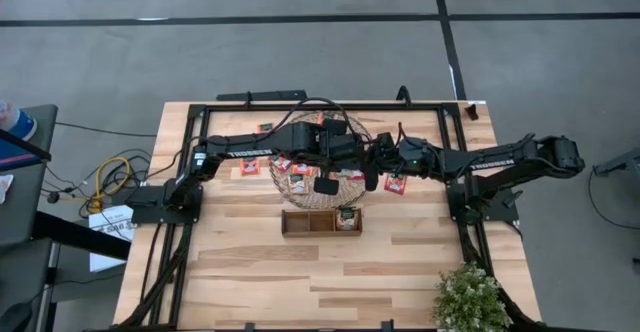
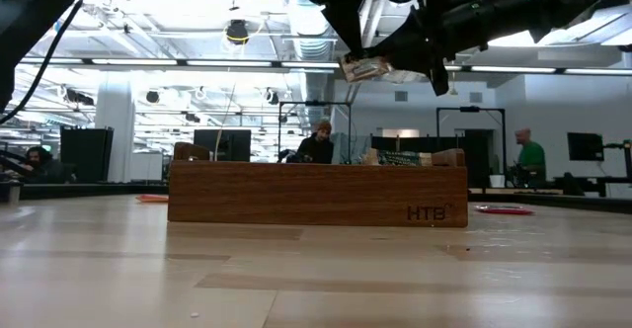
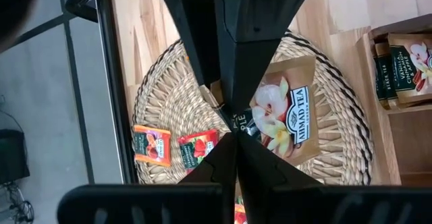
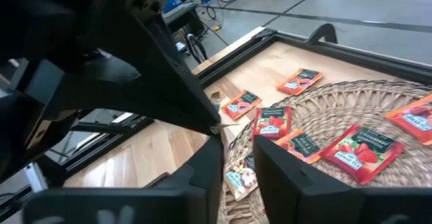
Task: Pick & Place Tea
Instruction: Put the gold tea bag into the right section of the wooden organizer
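Overhead, mat: round woven mat carries red tea sachets; wooden tray holds more sachets.
Low, left gripper: clamped on a pale sachet, aloft.
Right wrist, right gripper: narrowly parted, empty.

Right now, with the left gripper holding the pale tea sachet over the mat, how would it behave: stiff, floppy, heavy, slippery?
Probably light: the pale sachet looks thin and flat. Likely semi-stiff: pinched near one edge by the left gripper, it shows no droop. Pushed on the woven mat, it would likely slide, not roll.
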Motion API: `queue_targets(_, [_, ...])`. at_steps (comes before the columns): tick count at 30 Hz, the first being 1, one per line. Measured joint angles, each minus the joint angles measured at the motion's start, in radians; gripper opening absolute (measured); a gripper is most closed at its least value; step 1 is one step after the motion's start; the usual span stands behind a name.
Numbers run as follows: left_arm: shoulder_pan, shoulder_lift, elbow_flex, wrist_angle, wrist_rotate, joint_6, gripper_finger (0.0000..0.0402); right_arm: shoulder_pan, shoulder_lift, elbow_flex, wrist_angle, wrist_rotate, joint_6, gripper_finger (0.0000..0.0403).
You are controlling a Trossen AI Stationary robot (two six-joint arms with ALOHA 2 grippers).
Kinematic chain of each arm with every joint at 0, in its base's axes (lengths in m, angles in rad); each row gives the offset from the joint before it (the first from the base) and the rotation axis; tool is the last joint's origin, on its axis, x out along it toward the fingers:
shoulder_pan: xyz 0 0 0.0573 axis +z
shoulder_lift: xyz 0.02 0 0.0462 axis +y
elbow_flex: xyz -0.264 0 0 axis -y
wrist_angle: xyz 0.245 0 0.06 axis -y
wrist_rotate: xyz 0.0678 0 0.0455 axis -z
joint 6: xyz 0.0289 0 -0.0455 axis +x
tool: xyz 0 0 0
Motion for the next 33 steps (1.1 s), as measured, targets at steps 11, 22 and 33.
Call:
queue_targets(11, [-0.001,0.000,0.000,0.003,0.014,-0.005,0.0000,0.011,0.000,0.000,0.001,-0.027,0.000,0.0003])
queue_targets(22, [0.000,0.000,0.000,0.009,0.014,-0.046,0.0009,0.017,0.000,0.000,0.004,-0.026,0.008,0.0000])
queue_targets(33, [0.005,0.000,0.000,0.007,0.007,-0.056,0.0099,0.017,0.000,0.000,0.004,-0.027,0.008,0.0000])
